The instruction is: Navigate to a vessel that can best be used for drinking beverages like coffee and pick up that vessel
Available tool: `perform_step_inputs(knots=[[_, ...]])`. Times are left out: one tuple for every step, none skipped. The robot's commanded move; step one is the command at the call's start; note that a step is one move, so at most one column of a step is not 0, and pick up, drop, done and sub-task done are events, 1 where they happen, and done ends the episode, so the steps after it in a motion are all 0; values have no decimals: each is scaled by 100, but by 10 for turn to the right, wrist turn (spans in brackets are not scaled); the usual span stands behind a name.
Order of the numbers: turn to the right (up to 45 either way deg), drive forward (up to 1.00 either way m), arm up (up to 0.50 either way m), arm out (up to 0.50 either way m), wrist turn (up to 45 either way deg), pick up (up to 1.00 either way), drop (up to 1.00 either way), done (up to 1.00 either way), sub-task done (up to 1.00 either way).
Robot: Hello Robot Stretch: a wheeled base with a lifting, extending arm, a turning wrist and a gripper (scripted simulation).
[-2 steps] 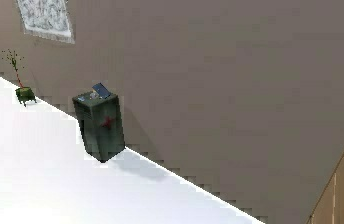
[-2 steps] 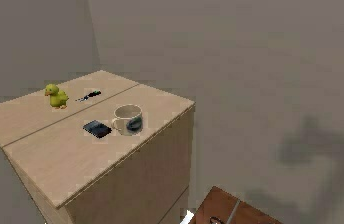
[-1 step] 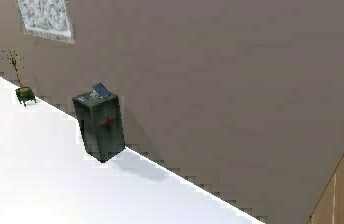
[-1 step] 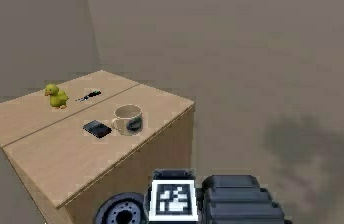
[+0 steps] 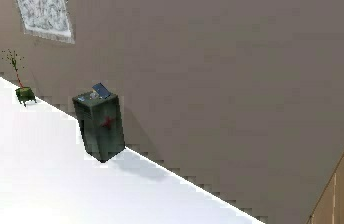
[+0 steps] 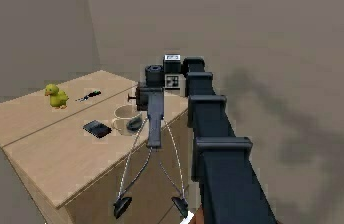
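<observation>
Looking along the arm (image 6: pixel 220 140), we see a pale cup (image 6: pixel 128 122) on the wooden table (image 6: pixel 50 150), at eleven o'clock from the gripper (image 6: pixel 152 209); the fingers are open.

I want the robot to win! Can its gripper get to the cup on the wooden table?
Probably yes. The gripper hangs by the wooden table, with the cup close to it, and nothing stands between them.

Hand (image 6: pixel 150 209) near wooden counter (image 6: pixel 70 160) (duck (image 6: pixel 55 96) atop)
</observation>
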Motion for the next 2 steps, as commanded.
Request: perform_step_inputs(knots=[[0,0,0,0,450,0,0,0,0],[0,0,0,0,450,0,0,0,0]])
